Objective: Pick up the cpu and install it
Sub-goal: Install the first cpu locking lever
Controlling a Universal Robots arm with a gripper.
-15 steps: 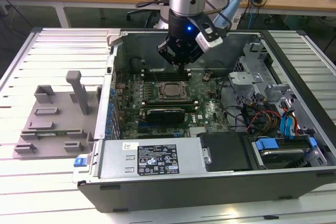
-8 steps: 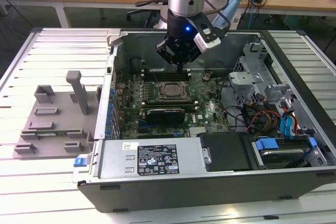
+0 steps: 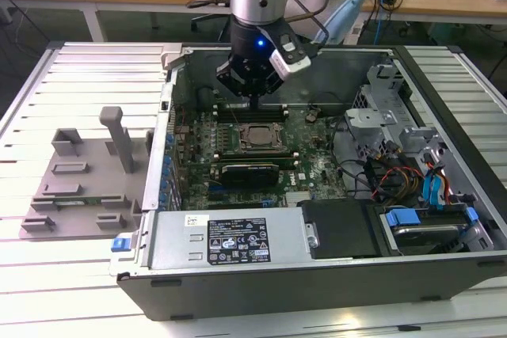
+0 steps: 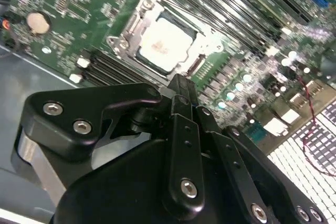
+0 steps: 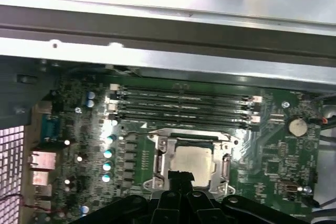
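Note:
The cpu (image 4: 164,43) lies flat inside the metal-framed socket (image 4: 137,18) on the green motherboard, its silvery top facing up. In the first wrist view the cpu (image 5: 194,160) sits within the socket frame (image 5: 160,162). My gripper (image 4: 181,83) hovers just above and beside the socket, with its black fingers drawn together and nothing between them. In the exterior view the gripper (image 3: 254,102) hangs inside the open computer case, just behind the socket (image 3: 256,135).
Memory slots (image 5: 184,106) run beside the socket. The case wall (image 5: 168,35) rises close behind them. Drive cages and coloured cables (image 3: 412,172) fill the exterior view's right side of the case. A grey plastic tray (image 3: 79,187) lies outside the case at the exterior view's left.

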